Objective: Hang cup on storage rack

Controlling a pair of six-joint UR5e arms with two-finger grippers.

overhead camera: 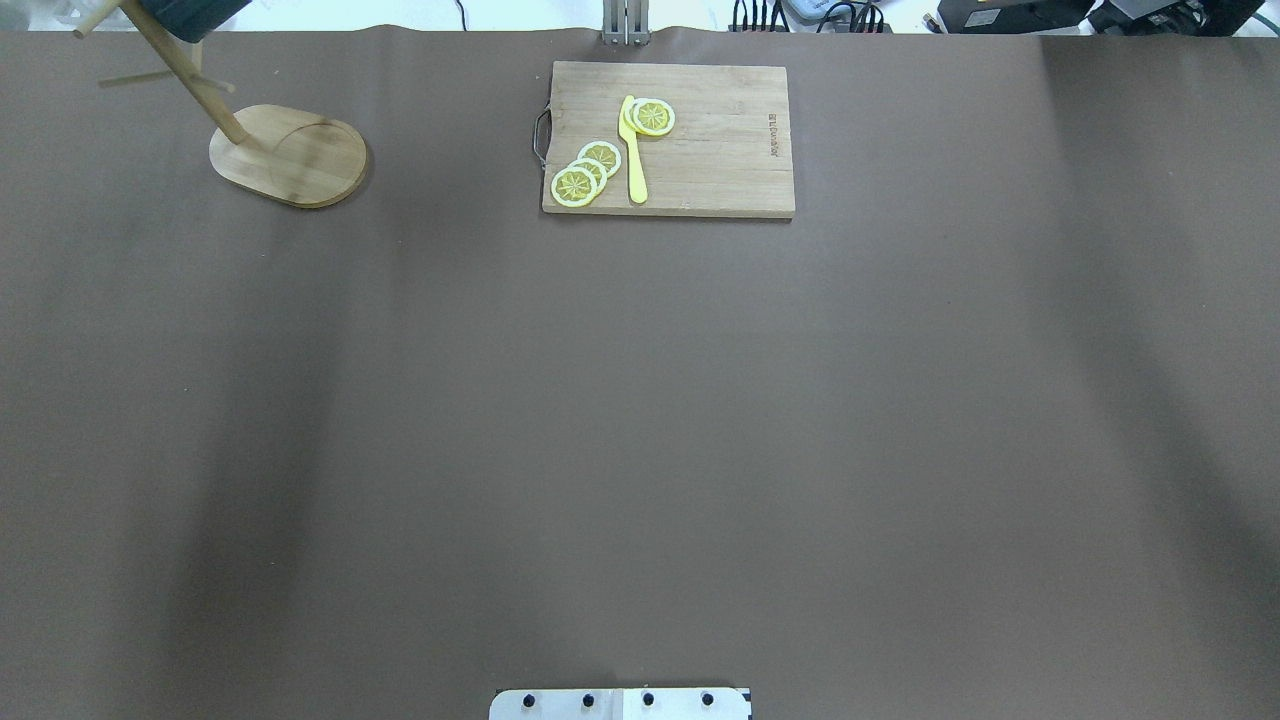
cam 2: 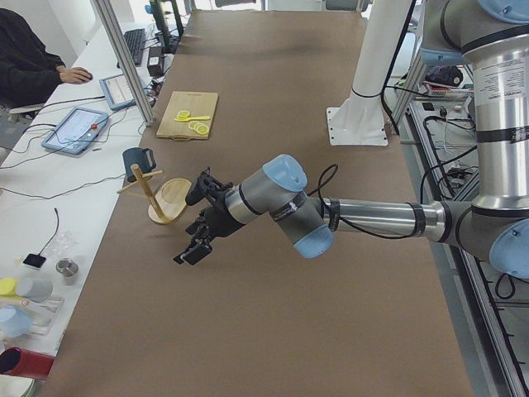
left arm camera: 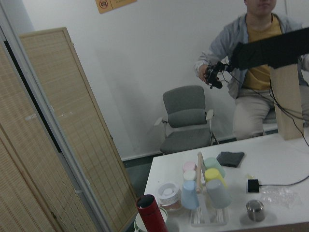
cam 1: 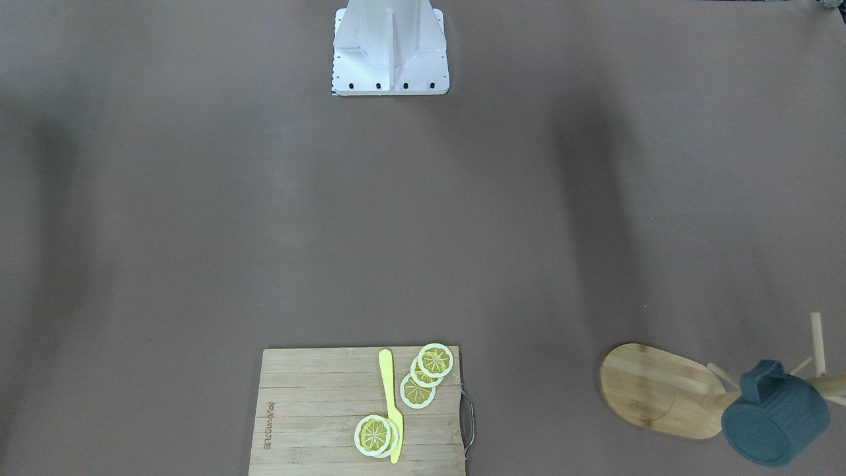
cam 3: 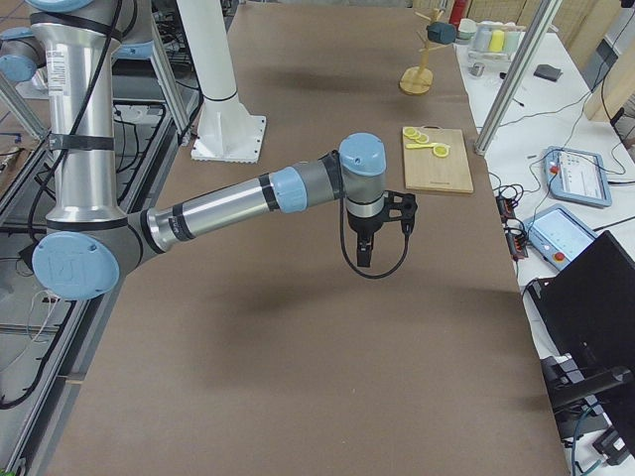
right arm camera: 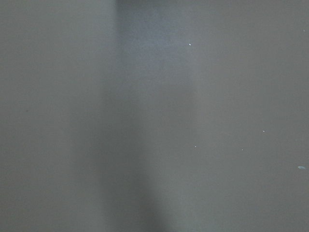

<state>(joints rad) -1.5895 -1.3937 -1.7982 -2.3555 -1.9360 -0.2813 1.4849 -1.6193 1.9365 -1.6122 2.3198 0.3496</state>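
Left gripper [cam 2: 189, 254] hangs over the table near the storage rack [cam 2: 168, 201], apart from it and carrying nothing that I can see. It shows only in the side view, so I cannot tell how my jaws stand. My right gripper [cam 3: 361, 260] points down over the middle of the table, well apart from the rack; its jaw state cannot be told either.

Findings:
- The rack stands at the far corner of the table on my left side, its oval base flat on the surface.
- The cup [cam 1: 774, 420] is up on the rack with its underside turned outward. Its loop handle appears to sit over one of the upper pegs, close to the pole.
- A cutting board [overhead camera: 720, 150] with lemon slices [overhead camera: 586, 170] and a yellow knife [overhead camera: 632, 150] lies at the middle of the far edge, well apart from the rack.

Assessment: the hanging looks done; what remains is to draw my left arm clear. To do that well I would back off toward my own edge of the table, away from the pegs, slowly and in a straight line. The rack is light and top-loaded on one side, so any brush against a peg could tip it or slip the handle off
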